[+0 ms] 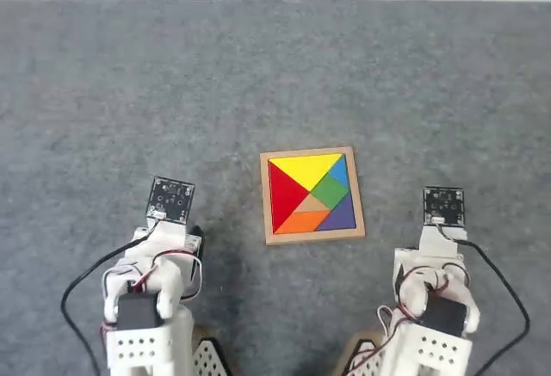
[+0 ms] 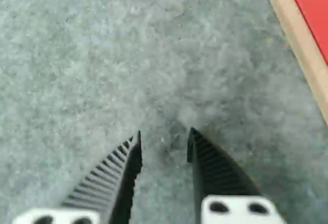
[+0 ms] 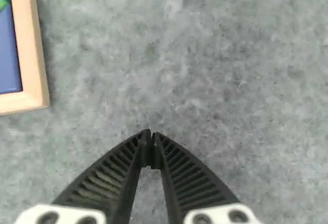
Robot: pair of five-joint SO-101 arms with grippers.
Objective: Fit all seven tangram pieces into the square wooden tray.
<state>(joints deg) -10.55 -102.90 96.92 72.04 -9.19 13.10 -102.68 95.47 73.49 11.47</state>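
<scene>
The square wooden tray lies on the grey carpet between the two arms. Coloured pieces fill it: a yellow triangle, a red triangle, a green square, a blue triangle, an orange piece, a purple piece and a small tan triangle. My left gripper hangs open over bare carpet, left of the tray rim, holding nothing. My right gripper is shut and empty, off the tray's corner.
The left arm and right arm sit drawn back near the front edge. Grey carpet covers the whole table, with a pale wall strip along the far edge.
</scene>
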